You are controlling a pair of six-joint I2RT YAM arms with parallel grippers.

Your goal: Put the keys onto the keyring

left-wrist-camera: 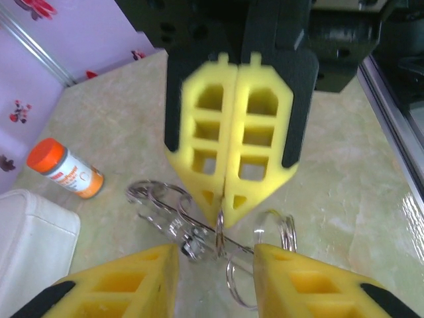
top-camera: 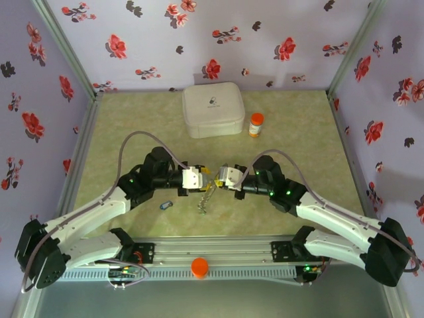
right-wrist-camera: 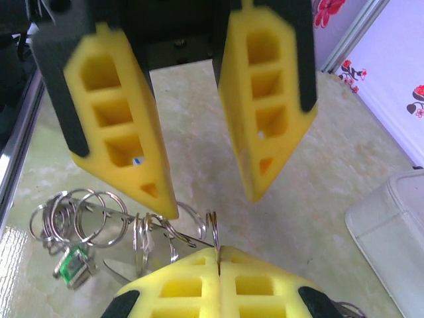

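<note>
A small blue key (top-camera: 165,205) lies flat on the left part of the green table (top-camera: 112,149). It is all by itself, just beside the left arm. It is not on the keyring.

Next comes the left pincer (top-camera: 202,175). It is up over the middle of the table and points to the right. Its two yellow fingers (right-wrist-camera: 136,173) stand partly apart, with a gap between them. Nothing is squeezed in that gap. In the right wrist view, the tip of one finger comes down just beside the rings. I cannot tell if it touches them.

The keyring (top-camera: 206,197) is in the middle, between the two pincers. It is a floppy chain of thin grey metal rings. It hangs down from the pincers toward the near edge of the table. In the right wrist view, a little green key (right-wrist-camera: 71,265) sits on the rings at the left end of the chain.

Then comes the right pincer (top-camera: 220,177). It points to the left, so the two pincers face each other with their tips very near. Its yellow fingers are pressed tight together. One thin ring of the keyring is nipped between the tips, standing on its edge.

At the back of the table sits a white case (top-camera: 213,110). Just to the right of it stands a pill bottle (top-camera: 256,124) with an orange cap. Both are well apart from the pincers.
</note>
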